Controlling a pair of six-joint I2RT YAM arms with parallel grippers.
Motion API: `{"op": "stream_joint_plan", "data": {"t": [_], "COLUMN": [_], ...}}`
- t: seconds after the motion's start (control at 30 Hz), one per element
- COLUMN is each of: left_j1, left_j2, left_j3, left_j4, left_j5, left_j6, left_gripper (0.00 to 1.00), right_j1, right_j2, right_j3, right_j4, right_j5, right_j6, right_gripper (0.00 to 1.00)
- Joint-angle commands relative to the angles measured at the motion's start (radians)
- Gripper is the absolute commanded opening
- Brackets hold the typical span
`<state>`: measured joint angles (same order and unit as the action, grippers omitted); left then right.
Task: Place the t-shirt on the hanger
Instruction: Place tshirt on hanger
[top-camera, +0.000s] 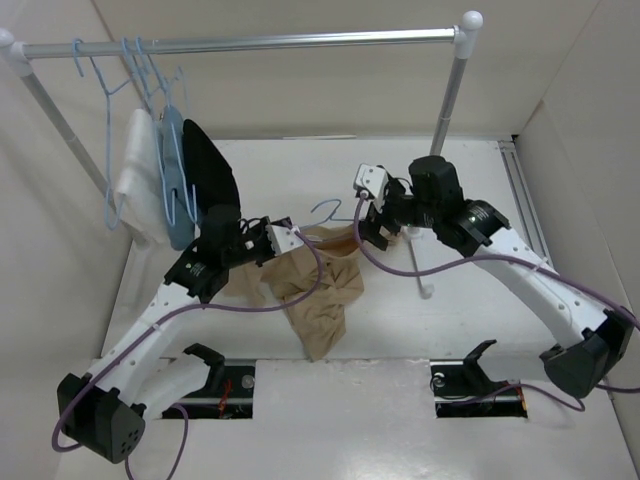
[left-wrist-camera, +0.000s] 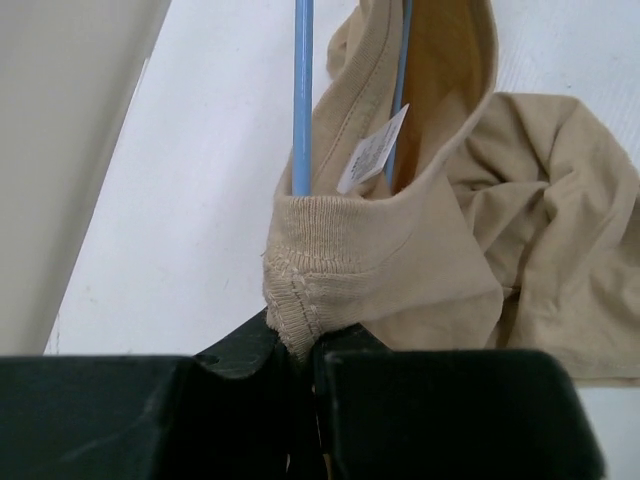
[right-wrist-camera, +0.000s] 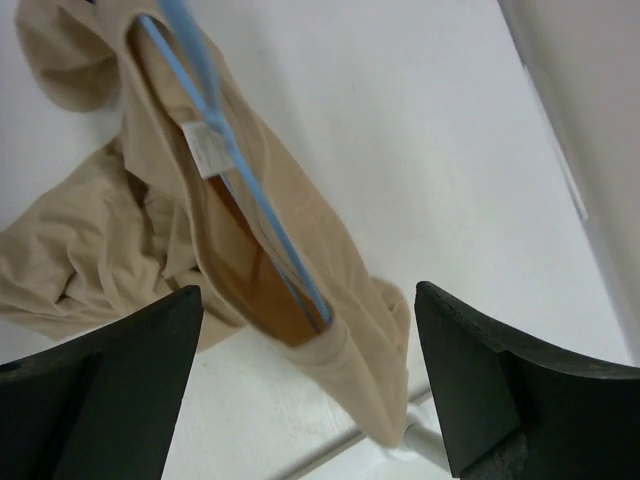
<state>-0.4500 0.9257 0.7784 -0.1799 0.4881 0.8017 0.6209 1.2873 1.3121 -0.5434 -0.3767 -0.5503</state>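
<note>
At the centre of the white worktop, the tan cotton short-sleeved t-shirt lies crumpled, with the thin light-blue wire hanger passing through its neck opening. The left fingers are clenched on the ribbed collar. The right fingers stand released, spread either side of the neck opening.

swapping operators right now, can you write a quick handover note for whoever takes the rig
Left gripper: shut on the ribbed collar of the t-shirt.
Right gripper: open, holding nothing, above the neck opening.
Hanger: wire runs into the neck opening, hook outside.
Done: hanger partly inserted.
Left: t-shirt body lies crumpled on the table; seat both shoulders.
</note>
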Motion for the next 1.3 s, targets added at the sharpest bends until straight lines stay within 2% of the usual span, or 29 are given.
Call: {"op": "stream_joint_plan", "data": {"t": [0.0, 0.13, 0.23, 0.3, 0.33, 0.47, 0.5, 0.53, 0.57, 0.73, 0.8, 0.83, 0.87, 0.93, 1.07, 1.1, 1.23, 1.27], "left_j1": [0.002, 0.020, 0.043, 0.068, 0.086, 0.125, 0.144, 0.154, 0.154, 0.165, 0.165, 0.165, 0.165, 0.165, 0.165, 0.165, 0.165, 0.165], "left_j2": [-0.033, -0.042, -0.042, -0.042, -0.042, -0.051, -0.051, -0.051, -0.051, -0.033, -0.022, -0.022, -0.013, -0.002, 0.018, 0.018, 0.018, 0.018], "left_j3": [0.007, 0.019, 0.041, 0.050, 0.059, 0.059, 0.059, 0.059, 0.049, 0.028, 0.028, 0.028, 0.028, 0.028, 0.051, 0.051, 0.070, 0.081], "left_j4": [0.066, 0.085, 0.112, 0.125, 0.125, 0.134, 0.134, 0.143, 0.143, 0.195, 0.223, 0.223, 0.233, 0.244, 0.253, 0.263, 0.272, 0.287], "left_j5": [0.090, 0.157, 0.213, 0.222, 0.222, 0.222, 0.222, 0.222, 0.210, 0.100, 0.089, 0.089, 0.089, 0.080, 0.015, -0.002, -0.014, -0.014], "left_j6": [-0.010, -0.030, -0.099, -0.137, -0.159, -0.191, -0.200, -0.220, -0.232, -0.291, -0.303, -0.314, -0.314, -0.340, -0.340, -0.340, -0.366, -0.378], "left_gripper": [0.00, 0.00, 0.00, 0.00, 0.00, 0.00, 0.00, 0.00, 0.00, 0.02, 0.12, 0.20, 0.43, 0.61, 0.81, 0.81, 1.00, 1.00], "right_j1": [0.039, 0.039, -0.009, -0.044, -0.062, -0.099, -0.108, -0.125, -0.134, -0.171, -0.171, -0.171, -0.181, -0.181, -0.190, -0.190, -0.190, -0.190], "right_j2": [-0.022, 0.024, 0.069, 0.090, 0.104, 0.069, 0.052, 0.009, -0.014, -0.152, -0.198, -0.209, -0.218, -0.230, -0.240, -0.240, -0.240, -0.240], "right_j3": [0.012, -0.008, -0.027, -0.027, -0.027, -0.054, -0.068, -0.095, -0.108, -0.139, -0.148, -0.148, -0.148, -0.136, -0.087, -0.077, 0.007, 0.031], "right_j4": [0.060, 0.123, 0.149, 0.160, 0.149, 0.146, 0.146, 0.155, 0.155, 0.116, 0.086, 0.077, 0.068, 0.034, -0.035, -0.035, -0.087, -0.110], "right_j5": [-0.005, -0.019, -0.074, -0.154, -0.195, -0.237, -0.237, -0.237, -0.223, -0.191, -0.174, -0.150, -0.139, -0.117, -0.077, -0.077, -0.077, -0.065], "right_j6": [-0.076, -0.085, -0.085, -0.085, -0.085, -0.065, -0.053, -0.053, -0.037, -0.025, -0.025, -0.025, -0.016, -0.016, -0.016, -0.016, -0.016, -0.016], "right_gripper": [0.92, 0.92, 0.85, 0.77, 0.65, 0.33, 0.14, 0.05, 0.00, 0.00, 0.00, 0.00, 0.00, 0.00, 0.00, 0.00, 0.00, 0.00]}}
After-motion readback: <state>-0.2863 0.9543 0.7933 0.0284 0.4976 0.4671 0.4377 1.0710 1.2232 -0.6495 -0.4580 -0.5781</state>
